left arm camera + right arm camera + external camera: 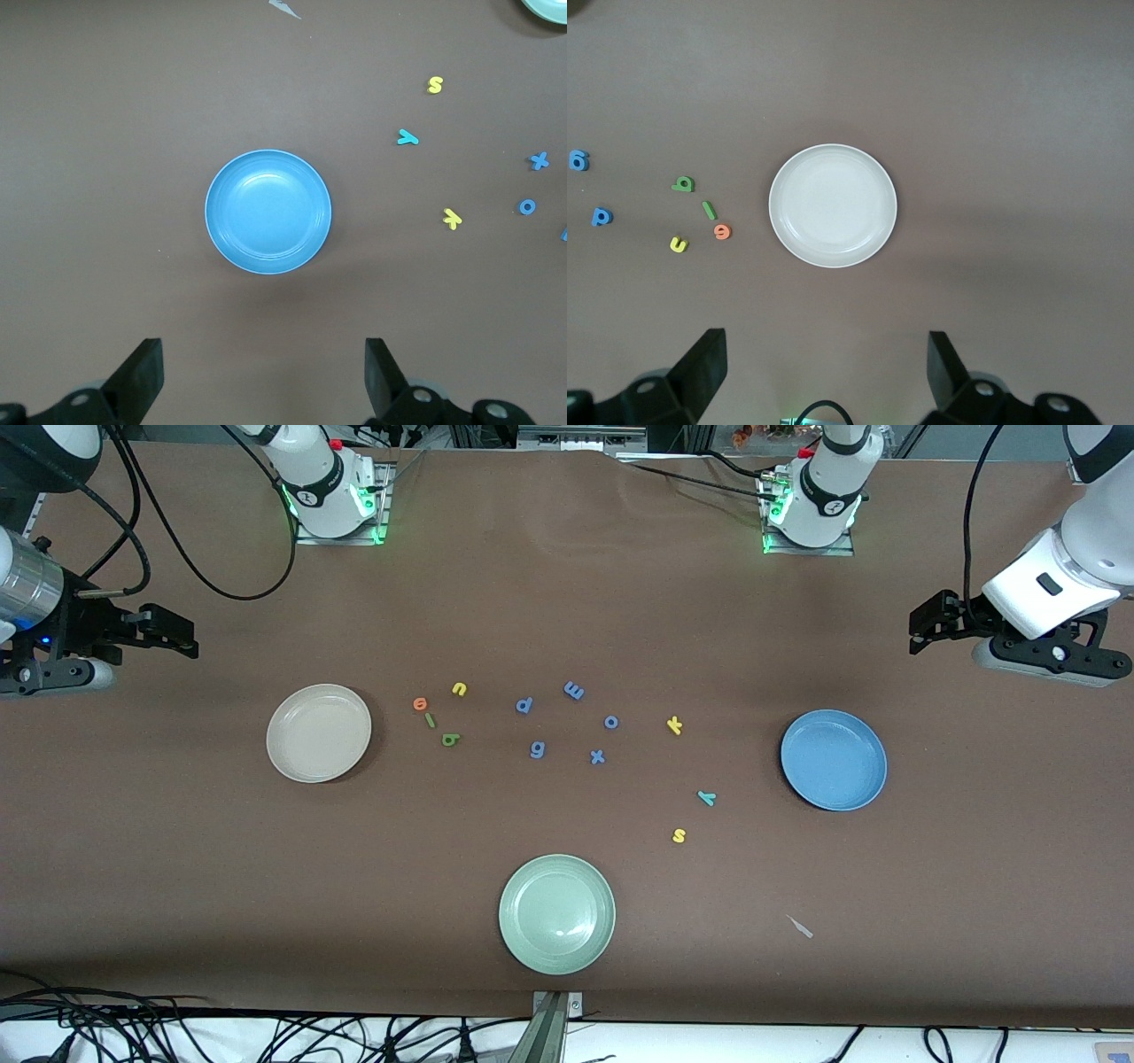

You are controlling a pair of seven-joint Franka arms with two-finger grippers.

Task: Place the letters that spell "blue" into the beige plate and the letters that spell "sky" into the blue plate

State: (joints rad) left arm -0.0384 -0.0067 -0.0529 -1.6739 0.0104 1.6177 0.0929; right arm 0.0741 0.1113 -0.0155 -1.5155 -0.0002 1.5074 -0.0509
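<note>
The beige plate (pixel 319 733) (pixel 833 205) lies empty toward the right arm's end. Beside it are the orange e (pixel 420 704) (pixel 722 232), green l (pixel 430 720), dark green b (pixel 450 739) (pixel 683 184) and yellow u (pixel 459 688) (pixel 678 244). Toward the left arm's end the blue plate (pixel 833 760) (pixel 268 211) is empty too, with yellow k (pixel 675 725) (pixel 452 218), teal y (pixel 706 798) (pixel 407 137) and yellow s (pixel 679 835) (pixel 435 85) beside it. My left gripper (pixel 924 627) (pixel 263 376) and right gripper (pixel 174 631) (pixel 826 372) hang open and empty above the table's ends.
All-blue letters p (pixel 524 705), m (pixel 574 690), o (pixel 610 722), g (pixel 537 749) and x (pixel 597 757) lie in the middle between the two groups. A pale green plate (pixel 556 913) sits nearest the front camera. A small pale scrap (pixel 800 926) lies beside it.
</note>
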